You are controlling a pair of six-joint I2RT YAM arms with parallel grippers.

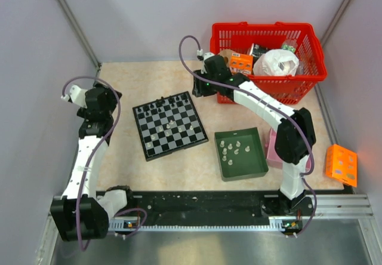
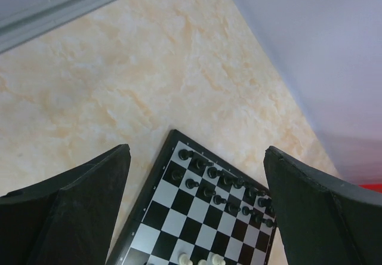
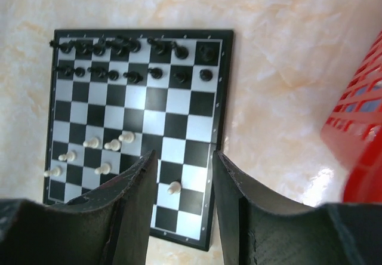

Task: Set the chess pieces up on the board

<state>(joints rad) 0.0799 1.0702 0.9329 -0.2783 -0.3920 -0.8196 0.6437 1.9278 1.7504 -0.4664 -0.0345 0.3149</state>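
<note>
Pale lilac walls (image 1: pixel 36 38) enclose a beige marbled tabletop (image 1: pixel 122 163).

Left wrist view: board (image 2: pixel 179 217) near part cut off at bottom edge, sides behind L fingers (image 2: pixel 71 211). Right wrist view: near edge partly behind R fingers (image 3: pixel 131 217). Top view: chess pieces (image 1: pixel 169 103) too small to ID.

Parted tool (image 3: pixel 184 160) over board (image 3: pixel 156 99)

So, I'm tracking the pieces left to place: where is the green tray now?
In the top view, the green tray sits right of the board, beside the pink box, with the red basket beyond it and whitish pieces in it.
</note>
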